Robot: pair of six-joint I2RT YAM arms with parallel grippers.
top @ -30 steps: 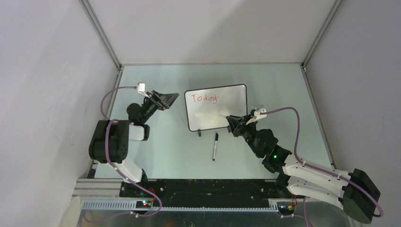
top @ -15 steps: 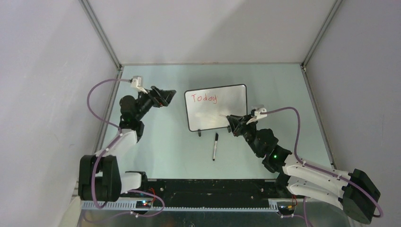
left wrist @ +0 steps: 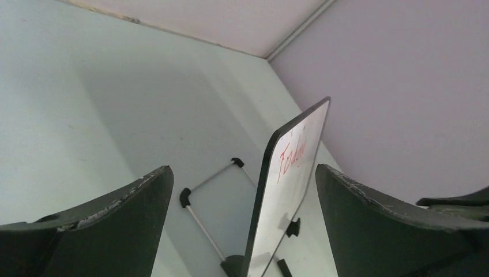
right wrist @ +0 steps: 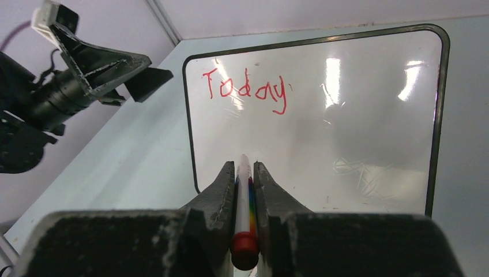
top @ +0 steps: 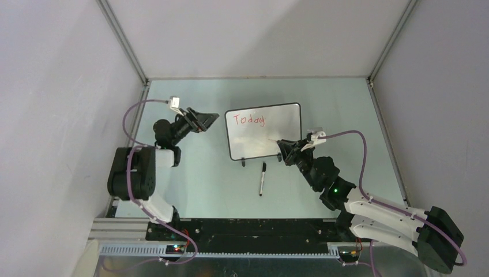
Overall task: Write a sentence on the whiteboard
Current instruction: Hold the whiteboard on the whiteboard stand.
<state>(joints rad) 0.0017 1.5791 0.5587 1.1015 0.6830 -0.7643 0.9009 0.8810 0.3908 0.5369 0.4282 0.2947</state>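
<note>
1. Top external view: a small rectangular whiteboard with a glossy white face and thin black rounded frame (top: 277, 124) stands tilted on its two black feet in the middle of the pale green tabletop (top: 202, 173).
2. One red handwritten word, "Today" (top: 249, 119), sits in the board's upper left corner.
3. Right gripper (right wrist: 244, 167) is clenched on a white-barrelled marker with a red end and rainbow stripe (right wrist: 243, 196). The marker's tip is aimed at the board's lower half, under the word; whether it touches cannot be told.
4. Left gripper (left wrist: 243, 168) hangs released, jaws spread wide, just beside the board's left edge and apart from it.
5. A slim black marker (top: 262, 178) lies on the table just in front of the board.
</note>
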